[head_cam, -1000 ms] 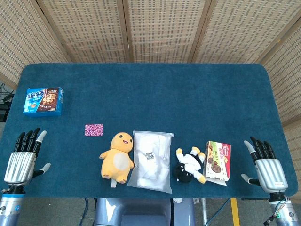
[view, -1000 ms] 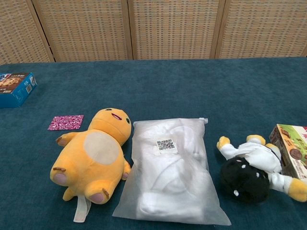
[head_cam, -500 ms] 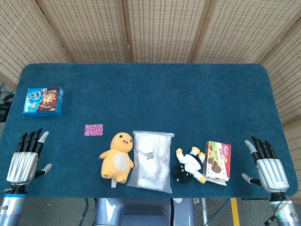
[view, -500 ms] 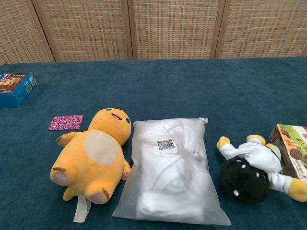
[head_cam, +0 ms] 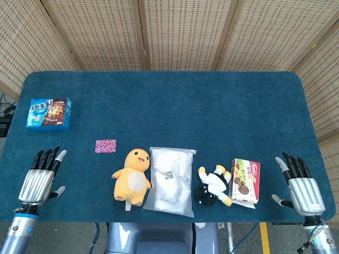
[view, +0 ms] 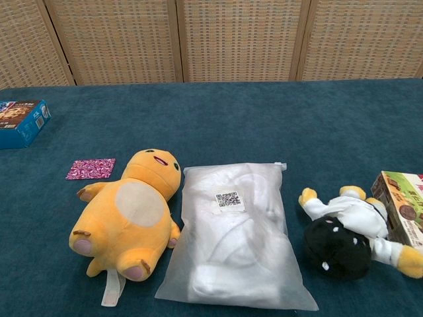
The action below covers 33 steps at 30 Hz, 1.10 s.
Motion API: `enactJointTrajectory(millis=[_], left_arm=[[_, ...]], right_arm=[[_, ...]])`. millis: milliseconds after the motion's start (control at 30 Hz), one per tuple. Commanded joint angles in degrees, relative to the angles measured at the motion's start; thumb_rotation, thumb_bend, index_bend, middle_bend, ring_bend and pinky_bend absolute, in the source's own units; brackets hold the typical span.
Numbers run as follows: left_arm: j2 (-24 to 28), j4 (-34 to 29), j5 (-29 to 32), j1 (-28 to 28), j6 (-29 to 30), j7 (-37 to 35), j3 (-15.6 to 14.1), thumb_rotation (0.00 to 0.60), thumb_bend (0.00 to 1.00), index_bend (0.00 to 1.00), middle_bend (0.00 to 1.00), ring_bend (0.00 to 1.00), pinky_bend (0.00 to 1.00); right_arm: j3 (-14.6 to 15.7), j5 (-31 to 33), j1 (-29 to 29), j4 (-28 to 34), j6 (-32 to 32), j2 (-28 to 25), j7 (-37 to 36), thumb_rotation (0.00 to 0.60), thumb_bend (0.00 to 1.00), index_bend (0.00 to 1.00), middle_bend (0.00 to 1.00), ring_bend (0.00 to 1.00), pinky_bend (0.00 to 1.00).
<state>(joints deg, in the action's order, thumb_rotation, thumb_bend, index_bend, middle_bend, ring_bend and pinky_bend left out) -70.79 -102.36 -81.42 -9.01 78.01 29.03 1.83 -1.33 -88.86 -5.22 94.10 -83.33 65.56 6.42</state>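
My left hand [head_cam: 41, 177] hovers open at the near left corner of the blue table [head_cam: 169, 100], holding nothing. My right hand [head_cam: 300, 185] is open at the near right edge, empty, closest to the red and green snack box [head_cam: 246, 181] [view: 404, 205]. Along the near edge lie a yellow plush toy [head_cam: 132, 175] [view: 129, 214], a white plastic bag with a QR label [head_cam: 170, 180] [view: 234, 234] and a black and white plush doll [head_cam: 213, 186] [view: 347, 231]. Neither hand appears in the chest view.
A blue biscuit box [head_cam: 49, 113] [view: 22, 121] lies at the left side of the table. A small pink patterned packet [head_cam: 105, 146] [view: 90, 168] sits between it and the yellow plush. Woven panels stand behind the table.
My left hand has shifted to the right and slightly toward the near edge. The right hand and all the objects stay where they were.
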Motion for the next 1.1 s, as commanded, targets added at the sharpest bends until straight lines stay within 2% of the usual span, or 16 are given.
enactJointTrajectory(millis=[33, 167, 333, 567, 633, 767, 933, 1100], left_arm=[[0.9, -2.5, 3.2, -2.3, -3.3, 3.0, 1.2, 0.6, 0.16, 0.0, 0.0, 0.0, 0.0], [3.2, -6.8, 11.4, -6.9, -11.0, 6.3, 3.3, 0.6, 0.17, 0.0, 0.0, 0.0, 0.0], [1.9, -6.4, 18.9, -10.9, -12.6, 14.3, 4.7, 0.6, 0.19, 0.0, 0.0, 0.0, 0.0], [-0.7, -4.6, 30.2, -15.7, -14.7, 20.0, 5.9, 0.6, 0.22, 0.0, 0.0, 0.0, 0.0], [-1.7, -3.9, 33.5, -17.3, -14.9, 22.0, 5.9, 0.6, 0.27, 0.0, 0.0, 0.0, 0.0], [-3.7, -2.6, 38.5, -20.0, -14.8, 24.0, 6.1, 0.6, 0.44, 0.0, 0.0, 0.0, 0.0], [-5.7, -1.1, 42.2, -22.8, -14.4, 26.5, 5.0, 0.6, 0.53, 0.0, 0.0, 0.0, 0.0], [-7.6, 0.2, 47.1, -25.8, -14.3, 29.2, 4.5, 0.6, 0.68, 0.0, 0.0, 0.0, 0.0]], right_arm=[[0.2, -0.4, 0.1, 0.1, -0.2, 0.0, -0.1, 0.6, 0.08, 0.0, 0.0, 0.0, 0.0], [0.2, -0.5, 0.2, 0.1, -0.3, -0.3, -0.7, 0.6, 0.08, 0.0, 0.0, 0.0, 0.0], [0.1, -0.5, 0.2, 0.2, -0.4, -0.6, -1.5, 0.6, 0.08, 0.0, 0.0, 0.0, 0.0], [0.1, -0.6, 0.2, 0.1, -0.5, -0.8, -2.4, 0.6, 0.08, 0.0, 0.0, 0.0, 0.0], [0.1, -0.7, 0.1, 0.1, -0.4, -0.8, -2.6, 0.6, 0.08, 0.0, 0.0, 0.0, 0.0], [0.1, -0.6, 0.0, 0.0, -0.2, -0.9, -2.8, 0.6, 0.08, 0.0, 0.0, 0.0, 0.0], [0.1, -0.5, -0.1, 0.0, 0.1, -0.9, -3.1, 0.6, 0.08, 0.0, 0.0, 0.0, 0.0], [0.1, -0.4, -0.1, 0.0, 0.2, -1.0, -3.3, 0.6, 0.08, 0.0, 0.0, 0.0, 0.0]])
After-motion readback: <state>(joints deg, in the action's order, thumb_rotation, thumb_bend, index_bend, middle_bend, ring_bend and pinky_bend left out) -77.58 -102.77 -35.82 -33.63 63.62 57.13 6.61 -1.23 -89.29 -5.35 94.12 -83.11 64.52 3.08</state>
